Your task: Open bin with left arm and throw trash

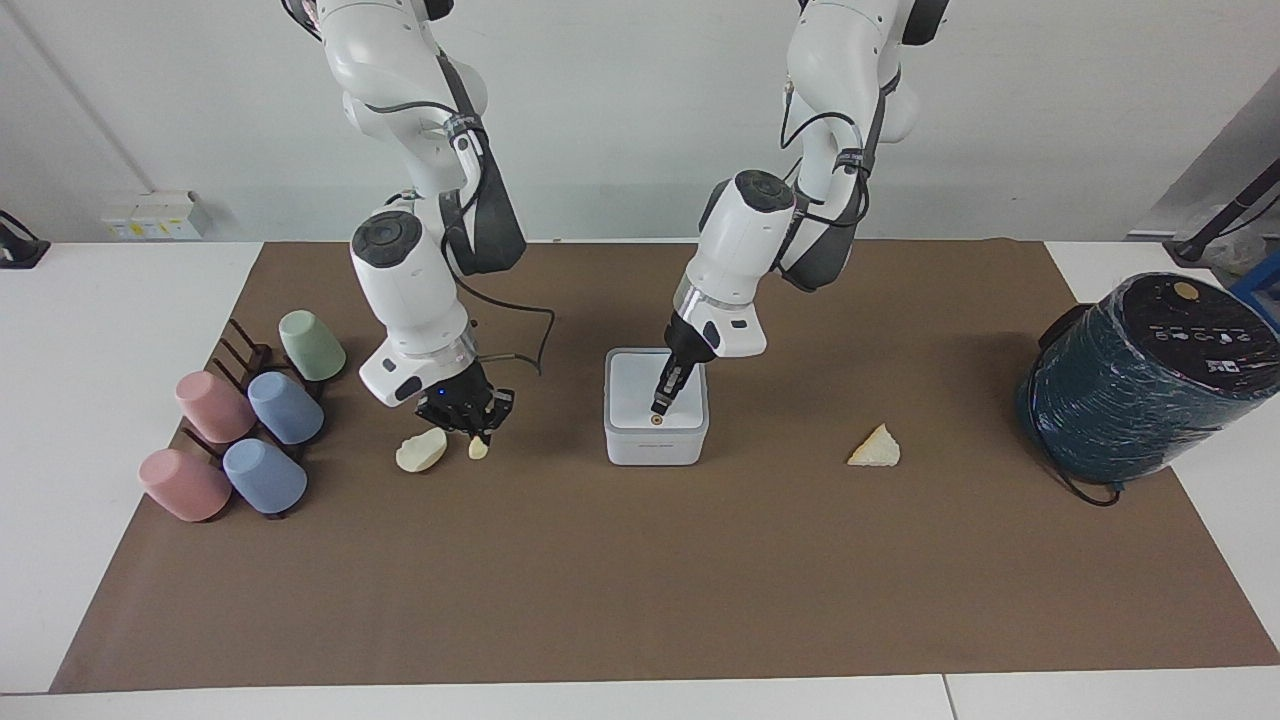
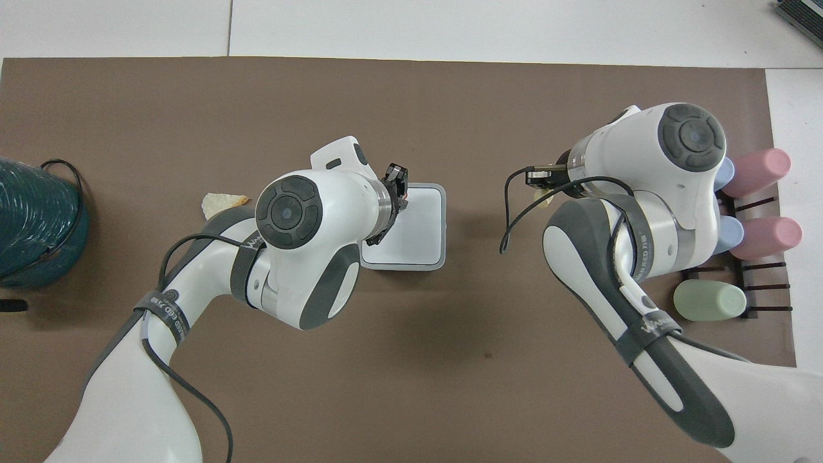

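The white bin (image 1: 655,440) stands mid-table with its lid down and the orange dot (image 1: 655,421) showing. My left gripper (image 1: 660,403) is shut and points down onto the lid, its tip just above the dot; it also shows in the overhead view (image 2: 397,182) over the bin (image 2: 418,222). My right gripper (image 1: 472,428) is shut on the finger-shaped scrap (image 1: 478,448) and holds it well above the mat. The lumpy blob (image 1: 421,452) lies beside it. The triangular wedge (image 1: 875,447) lies on the mat toward the left arm's end (image 2: 222,202).
A rack of pastel cups (image 1: 250,420) lies at the right arm's end of the mat (image 2: 739,225). A large dark-teal wrapped cylinder (image 1: 1150,375) stands at the left arm's end, with a black cable at its foot.
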Available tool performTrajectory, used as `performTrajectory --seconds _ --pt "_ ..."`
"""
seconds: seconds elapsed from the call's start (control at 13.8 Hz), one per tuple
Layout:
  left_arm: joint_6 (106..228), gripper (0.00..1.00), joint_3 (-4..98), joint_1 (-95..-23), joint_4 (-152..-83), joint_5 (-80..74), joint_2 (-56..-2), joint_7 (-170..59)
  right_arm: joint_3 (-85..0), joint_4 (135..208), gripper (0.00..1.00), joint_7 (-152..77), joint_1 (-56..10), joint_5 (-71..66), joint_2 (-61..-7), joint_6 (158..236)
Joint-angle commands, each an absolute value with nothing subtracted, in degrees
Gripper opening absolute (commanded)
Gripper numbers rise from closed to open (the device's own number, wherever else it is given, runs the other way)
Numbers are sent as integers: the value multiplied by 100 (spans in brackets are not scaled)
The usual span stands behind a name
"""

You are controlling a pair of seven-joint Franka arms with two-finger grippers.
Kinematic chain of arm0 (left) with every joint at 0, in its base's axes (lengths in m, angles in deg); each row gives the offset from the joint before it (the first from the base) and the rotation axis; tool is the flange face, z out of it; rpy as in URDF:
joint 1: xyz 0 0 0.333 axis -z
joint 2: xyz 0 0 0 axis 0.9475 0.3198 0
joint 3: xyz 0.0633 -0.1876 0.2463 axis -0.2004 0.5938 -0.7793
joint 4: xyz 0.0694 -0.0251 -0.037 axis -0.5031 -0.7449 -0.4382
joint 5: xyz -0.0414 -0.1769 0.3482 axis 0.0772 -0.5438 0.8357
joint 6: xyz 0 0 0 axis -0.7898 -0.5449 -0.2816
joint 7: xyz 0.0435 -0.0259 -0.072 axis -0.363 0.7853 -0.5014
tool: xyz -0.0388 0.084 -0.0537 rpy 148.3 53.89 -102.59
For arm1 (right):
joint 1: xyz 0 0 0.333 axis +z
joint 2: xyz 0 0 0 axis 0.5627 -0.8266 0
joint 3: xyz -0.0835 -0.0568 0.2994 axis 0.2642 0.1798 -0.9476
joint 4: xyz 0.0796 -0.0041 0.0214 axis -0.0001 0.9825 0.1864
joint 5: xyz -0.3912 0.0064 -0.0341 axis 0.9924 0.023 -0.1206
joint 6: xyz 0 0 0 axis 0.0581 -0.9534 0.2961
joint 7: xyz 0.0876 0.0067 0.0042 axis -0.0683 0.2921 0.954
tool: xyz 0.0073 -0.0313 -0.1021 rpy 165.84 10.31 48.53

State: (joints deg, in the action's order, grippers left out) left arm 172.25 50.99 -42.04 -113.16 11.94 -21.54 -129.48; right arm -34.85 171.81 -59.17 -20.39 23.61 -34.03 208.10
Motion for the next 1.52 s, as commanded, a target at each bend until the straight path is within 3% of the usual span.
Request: performTrajectory --seconds 0.0,0.22,0.58,0.94,1.45 --pt "17258 0 5017 -4006 -11639 1110 -2193 -12970 -3516 17196 0 -6135 -2053 2264 -3236 20669" --pt "17136 0 5017 -4102 -11490 1119 -2184 -12961 -3516 17187 0 -6162 -2045 2264 -2928 20415" --pt "15898 0 4982 -4681 -10462 1163 -2008 -12673 -3525 17161 0 -6171 -2053 2185 -2418 20010" --pt "15370 0 4999 -5200 -10382 1110 -2052 -11427 -3533 16881 0 -6750 -1747 1859 -2531 20176" --pt "15052 0 4973 -6009 -10855 1092 -2263 -7651 -3568 16800 0 -7595 -867 1833 -3225 21371"
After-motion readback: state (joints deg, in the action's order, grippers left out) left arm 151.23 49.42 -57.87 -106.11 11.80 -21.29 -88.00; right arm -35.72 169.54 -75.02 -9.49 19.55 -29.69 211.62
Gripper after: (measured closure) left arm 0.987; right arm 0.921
